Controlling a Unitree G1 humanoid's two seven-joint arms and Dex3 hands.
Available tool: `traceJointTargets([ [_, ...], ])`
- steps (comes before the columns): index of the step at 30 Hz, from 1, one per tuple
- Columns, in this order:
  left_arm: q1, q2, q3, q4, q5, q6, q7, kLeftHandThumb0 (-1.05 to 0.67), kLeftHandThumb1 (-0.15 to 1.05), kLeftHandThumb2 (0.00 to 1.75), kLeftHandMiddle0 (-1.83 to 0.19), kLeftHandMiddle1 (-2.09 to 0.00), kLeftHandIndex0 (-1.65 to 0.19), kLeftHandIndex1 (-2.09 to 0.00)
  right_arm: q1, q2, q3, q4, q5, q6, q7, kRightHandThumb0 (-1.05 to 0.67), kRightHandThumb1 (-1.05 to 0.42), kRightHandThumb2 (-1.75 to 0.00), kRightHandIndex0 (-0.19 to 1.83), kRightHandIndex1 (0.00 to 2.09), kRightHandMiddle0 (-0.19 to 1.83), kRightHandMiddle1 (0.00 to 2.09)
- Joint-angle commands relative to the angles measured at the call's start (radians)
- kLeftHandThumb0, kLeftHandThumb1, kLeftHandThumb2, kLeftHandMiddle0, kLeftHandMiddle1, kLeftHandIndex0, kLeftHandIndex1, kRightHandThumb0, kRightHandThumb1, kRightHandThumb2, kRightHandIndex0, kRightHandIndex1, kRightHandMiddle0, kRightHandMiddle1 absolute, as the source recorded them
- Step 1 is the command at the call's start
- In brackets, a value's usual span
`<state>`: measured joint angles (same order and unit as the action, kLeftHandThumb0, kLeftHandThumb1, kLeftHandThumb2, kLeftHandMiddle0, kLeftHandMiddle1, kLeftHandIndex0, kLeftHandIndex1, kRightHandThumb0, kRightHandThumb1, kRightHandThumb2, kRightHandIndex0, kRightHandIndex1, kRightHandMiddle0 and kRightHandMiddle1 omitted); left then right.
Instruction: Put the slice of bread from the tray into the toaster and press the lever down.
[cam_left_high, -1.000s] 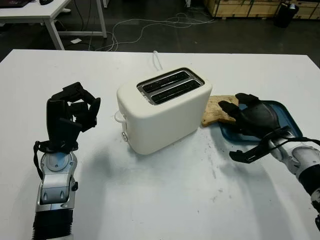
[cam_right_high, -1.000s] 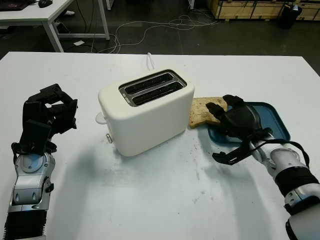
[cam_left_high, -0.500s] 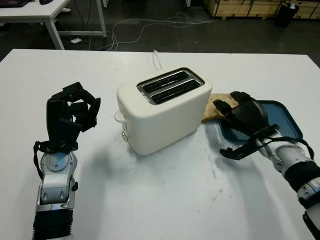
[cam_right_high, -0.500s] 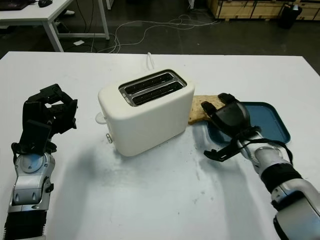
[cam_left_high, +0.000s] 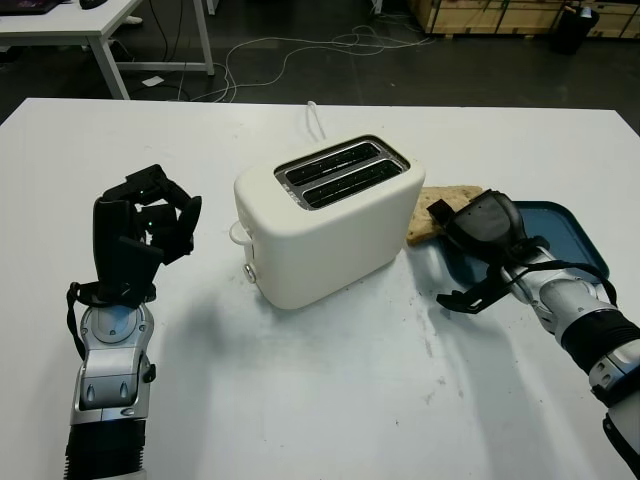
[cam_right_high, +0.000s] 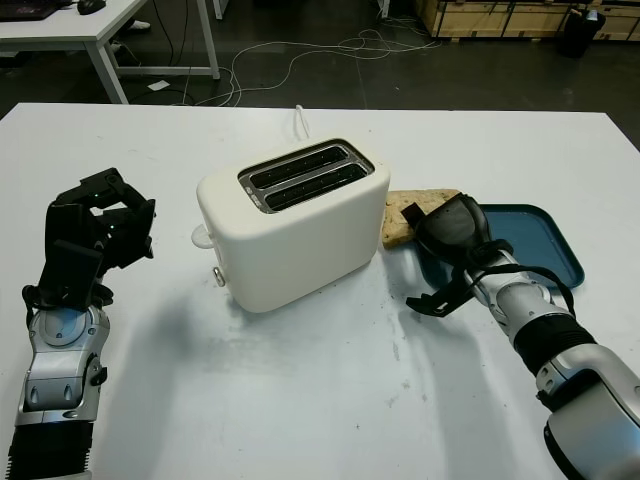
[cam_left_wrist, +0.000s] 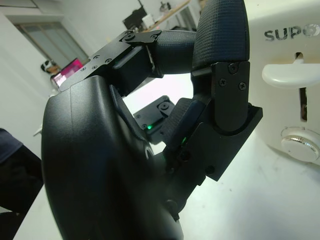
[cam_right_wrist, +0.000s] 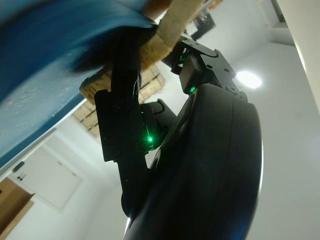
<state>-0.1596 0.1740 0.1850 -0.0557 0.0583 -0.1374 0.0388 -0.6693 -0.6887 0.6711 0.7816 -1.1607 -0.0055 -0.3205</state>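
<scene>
My right hand (cam_left_high: 478, 222) covers the bread (cam_left_high: 452, 196), which lies half on the tray (cam_left_high: 570, 232), just beside the toaster (cam_left_high: 330, 220). Whether my fingers have closed on it I cannot tell. I should pinch the slice by its edges before lifting. The toaster wall crowds that side. My left hand (cam_left_high: 140, 225) waits curled, empty.
</scene>
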Motion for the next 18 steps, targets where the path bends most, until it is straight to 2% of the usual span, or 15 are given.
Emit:
traceJointTargets([
  [1, 0.007, 0.002, 0.002, -0.015, -0.006, -0.011, 0.002, -0.89, 0.68, 0.67, -1.39, -1.49, -1.14, -1.50, 0.027, -0.017, -0.007, -0.008, 0.020, -0.042, -0.007, -0.46, -0.92, -0.74, 0.95, 1.75, 0.29, 1.74],
  [2, 0.008, 0.001, 0.002, -0.017, -0.006, -0.006, 0.003, -0.89, 0.68, 0.67, -1.39, -1.49, -1.14, -1.50, 0.027, -0.021, -0.007, -0.012, 0.020, -0.046, -0.010, -0.45, -0.92, -0.72, 0.94, 1.75, 0.26, 1.66],
  [4, 0.008, 0.000, 0.003, -0.017, -0.006, -0.007, 0.003, -0.89, 0.68, 0.66, -1.39, -1.48, -1.14, -1.49, 0.027, -0.026, -0.011, -0.017, 0.016, -0.045, -0.046, -0.44, -0.92, -0.71, 0.92, 1.75, 0.28, 1.29],
  [5, 0.007, 0.000, 0.002, -0.016, -0.005, -0.008, 0.003, -0.89, 0.69, 0.66, -1.40, -1.48, -1.14, -1.48, 0.026, -0.028, -0.014, -0.018, 0.013, -0.043, -0.071, -0.44, -0.92, -0.67, 0.92, 1.75, 0.26, 1.40],
  [6, 0.007, 0.000, 0.002, -0.017, -0.007, -0.007, 0.002, -0.89, 0.69, 0.66, -1.40, -1.48, -1.15, -1.48, 0.024, -0.029, -0.021, -0.014, 0.019, -0.053, -0.108, -0.43, -0.92, -0.67, 0.93, 1.75, 0.23, 1.60],
  [7, 0.006, 0.000, 0.002, -0.017, -0.010, -0.005, 0.001, -0.89, 0.69, 0.66, -1.40, -1.48, -1.15, -1.48, 0.019, -0.035, -0.027, -0.008, 0.025, -0.072, -0.149, -0.41, -0.92, -0.67, 0.94, 1.75, 0.21, 1.64],
  [8, 0.006, -0.001, 0.002, -0.016, -0.011, -0.005, 0.000, -0.89, 0.69, 0.65, -1.40, -1.47, -1.15, -1.48, 0.013, -0.039, -0.032, 0.001, 0.031, -0.093, -0.184, -0.40, -0.92, -0.68, 0.96, 1.75, 0.22, 1.60],
  [11, 0.006, 0.000, 0.002, -0.014, -0.014, -0.009, -0.005, -0.88, 0.69, 0.65, -1.40, -1.47, -1.15, -1.47, -0.011, -0.059, -0.064, 0.018, 0.058, -0.171, -0.285, -0.38, -0.92, -0.67, 0.93, 1.75, 0.22, 1.72],
  [14, 0.007, -0.004, 0.002, -0.017, -0.016, -0.004, -0.002, -0.89, 0.68, 0.65, -1.40, -1.46, -1.15, -1.47, -0.048, -0.082, -0.082, 0.028, 0.057, -0.222, -0.378, -0.38, -0.92, -0.59, 0.88, 1.75, 0.18, 1.74],
  [15, 0.006, -0.004, 0.002, -0.014, -0.018, -0.008, -0.004, -0.89, 0.68, 0.65, -1.40, -1.46, -1.15, -1.47, -0.060, -0.089, -0.088, 0.027, 0.057, -0.233, -0.387, -0.38, -0.92, -0.54, 0.88, 1.75, 0.19, 1.63],
  [16, 0.006, -0.003, 0.002, -0.013, -0.021, -0.009, -0.007, -0.88, 0.68, 0.65, -1.41, -1.46, -1.15, -1.48, -0.073, -0.098, -0.095, 0.021, 0.060, -0.241, -0.381, -0.39, -0.92, -0.49, 0.89, 1.75, 0.37, 1.23],
  [17, 0.005, -0.002, 0.002, -0.011, -0.022, -0.010, -0.008, -0.88, 0.68, 0.65, -1.40, -1.46, -1.15, -1.48, -0.082, -0.103, -0.104, 0.019, 0.069, -0.250, -0.377, -0.40, -0.92, -0.46, 0.89, 1.75, 0.46, 1.08],
  [18, 0.006, -0.003, 0.001, -0.013, -0.020, -0.006, -0.007, -0.88, 0.68, 0.65, -1.41, -1.46, -1.15, -1.48, -0.093, -0.107, -0.114, 0.017, 0.076, -0.261, -0.378, -0.40, -0.92, -0.45, 0.88, 1.75, 0.40, 1.28],
])
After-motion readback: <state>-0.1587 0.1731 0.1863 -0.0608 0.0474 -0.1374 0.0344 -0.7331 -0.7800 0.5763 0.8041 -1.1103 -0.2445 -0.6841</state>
